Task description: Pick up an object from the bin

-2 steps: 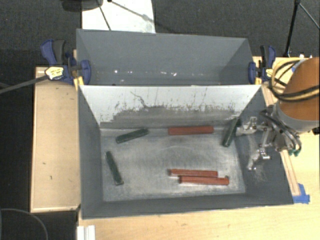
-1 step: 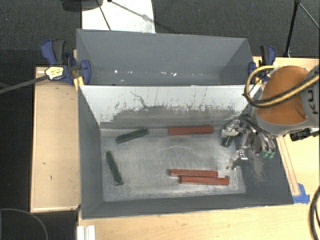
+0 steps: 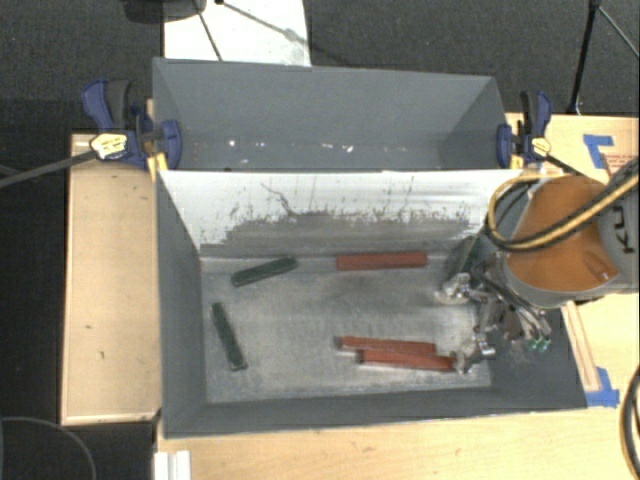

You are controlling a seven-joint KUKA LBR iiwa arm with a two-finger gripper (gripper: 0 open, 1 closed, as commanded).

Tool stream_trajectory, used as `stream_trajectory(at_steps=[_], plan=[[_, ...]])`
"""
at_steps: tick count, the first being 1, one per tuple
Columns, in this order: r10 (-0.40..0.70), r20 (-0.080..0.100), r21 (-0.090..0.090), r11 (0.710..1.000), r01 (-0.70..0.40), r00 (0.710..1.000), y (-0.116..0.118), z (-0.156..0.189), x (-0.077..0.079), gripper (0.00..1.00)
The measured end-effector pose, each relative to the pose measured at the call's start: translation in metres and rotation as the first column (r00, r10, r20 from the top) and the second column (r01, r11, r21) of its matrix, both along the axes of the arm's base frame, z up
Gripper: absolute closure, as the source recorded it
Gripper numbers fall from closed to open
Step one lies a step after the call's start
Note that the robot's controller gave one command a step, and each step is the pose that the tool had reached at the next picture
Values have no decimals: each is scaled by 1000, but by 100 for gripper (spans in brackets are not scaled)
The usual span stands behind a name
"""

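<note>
- Five slim, straight sticks lie on the scuffed floor of a grey metal bin (image 3: 190, 268), three red-brown and two dark green, all matt and flat-sided.
- Low under the arm's orange wrist cover (image 3: 560, 243), the metal-tipped gripper (image 3: 472, 356) sits at the right end of the frontmost red-brown stick (image 3: 395, 354), which runs away to the gripper's left at a slight tilt.
- Whether the gripper is released or clenched cannot be told, nor whether the stick is in its grasp.
- Up and to the left of the gripper, the back red-brown stick (image 3: 382, 261) lies along the foot of the pale, scratched back wall, well apart from the front two.
- Further left on that back line lies one dark green stick (image 3: 265, 270), near the red-brown one's end; the other dark green stick (image 3: 228, 336) lies farthest from the gripper, beside the left wall and roughly along it.
- Bare, worn floor spreads between the gripper and the green sticks; the right wall slopes up close behind the gripper, and the front wall runs just below the stick at its tip.
</note>
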State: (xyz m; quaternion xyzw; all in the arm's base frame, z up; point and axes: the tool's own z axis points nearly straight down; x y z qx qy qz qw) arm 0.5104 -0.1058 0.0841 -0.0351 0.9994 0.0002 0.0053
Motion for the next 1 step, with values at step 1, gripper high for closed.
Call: stream_trajectory(at_steps=[1], plan=[[-89,-7,-3,996,89,996,36,8,18,0]])
